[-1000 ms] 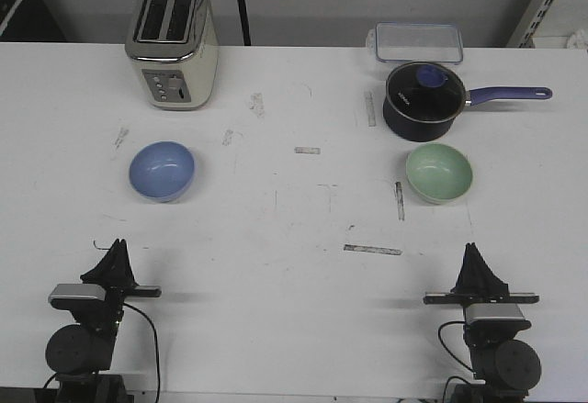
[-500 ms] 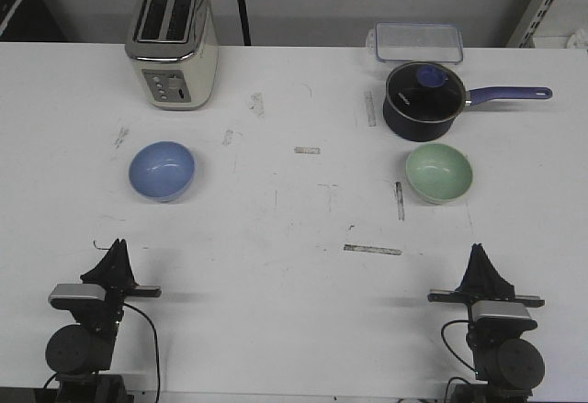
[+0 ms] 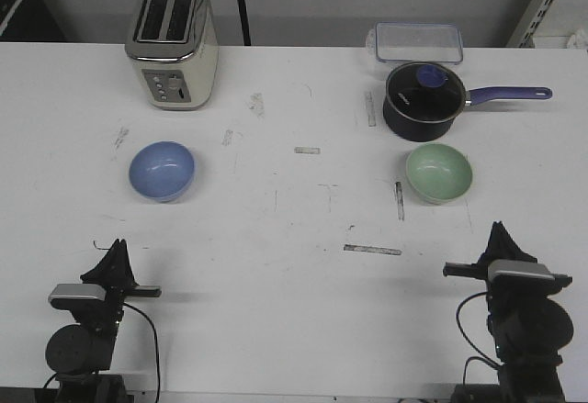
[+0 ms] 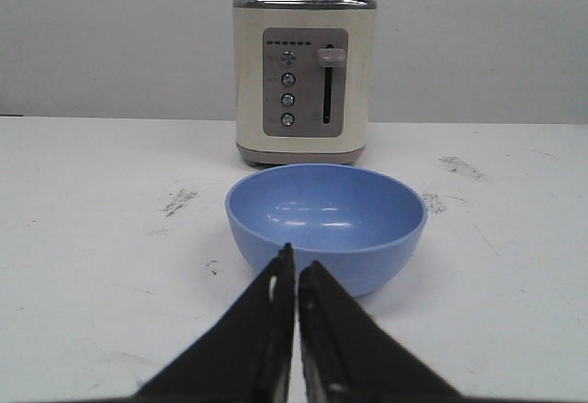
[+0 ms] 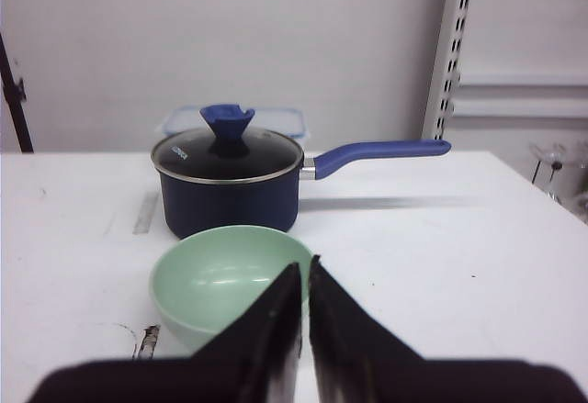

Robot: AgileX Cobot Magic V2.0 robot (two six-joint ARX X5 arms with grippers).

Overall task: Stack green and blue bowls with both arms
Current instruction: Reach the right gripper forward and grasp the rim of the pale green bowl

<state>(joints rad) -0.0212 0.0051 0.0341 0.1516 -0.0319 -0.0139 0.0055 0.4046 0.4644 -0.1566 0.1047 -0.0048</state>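
From the front, my left gripper (image 3: pixel 116 254) and right gripper (image 3: pixel 501 235) sit short of the blue bowl (image 3: pixel 162 170) and green bowl (image 3: pixel 439 173), well apart. Wrist views reveal both pairs of fingers pressed together, empty, with the toaster (image 4: pixel 305 77) and lidded saucepan (image 5: pixel 230 183) behind.

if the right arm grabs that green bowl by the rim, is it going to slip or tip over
Probably slippery: the green bowl looks glossy, with highlights inside. It likely stays rigid, since its rim holds a clean round shape. A one-sided pinch may tilt it, as it narrows toward its base. The right hand is shut and not yet touching it.
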